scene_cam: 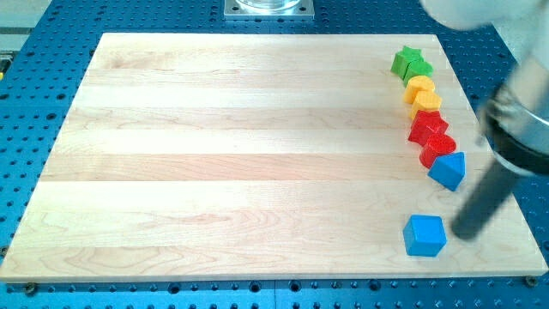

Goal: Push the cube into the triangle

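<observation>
1. My tip: a bare dark rod with no jaws to open or close, holding nothing. It stood at the near right of the board, just right of the blue cube; contact could not be confirmed.
2. Blue cube: lay near the board's near edge, apart from the column.
3. Blue triangle: sat farther and slightly right of the cube, near but not touching, at the near end of the column.
4. Advised step: bring the tip round to the cube's near-left side, then push far-right through its centre, slowly, to avoid spin.
5. Column beyond: red blocks, yellow blocks, green blocks. Overshoot risked disturbing them.
6. Wooden board: otherwise bare.
</observation>
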Motion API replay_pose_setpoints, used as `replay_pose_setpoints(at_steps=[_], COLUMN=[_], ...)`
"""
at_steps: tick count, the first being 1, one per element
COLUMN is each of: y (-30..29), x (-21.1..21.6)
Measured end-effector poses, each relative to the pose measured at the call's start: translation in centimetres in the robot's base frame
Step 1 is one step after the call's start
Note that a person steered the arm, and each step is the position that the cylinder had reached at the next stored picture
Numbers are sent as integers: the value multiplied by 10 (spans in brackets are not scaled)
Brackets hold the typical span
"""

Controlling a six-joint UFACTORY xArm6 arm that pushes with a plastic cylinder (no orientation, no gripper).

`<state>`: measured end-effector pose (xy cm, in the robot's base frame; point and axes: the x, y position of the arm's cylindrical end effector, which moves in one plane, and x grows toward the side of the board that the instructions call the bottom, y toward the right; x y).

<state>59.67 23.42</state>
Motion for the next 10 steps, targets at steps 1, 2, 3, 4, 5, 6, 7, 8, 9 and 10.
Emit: replay_pose_setpoints(at_steps=[1, 2, 3, 4, 5, 6, 7, 8, 9, 10], y=[-44, -76, -113, -174, -117, -81, -106, -80, -47, -39], x=[22, 15, 16, 7, -5, -23, -31, -31, -34, -34])
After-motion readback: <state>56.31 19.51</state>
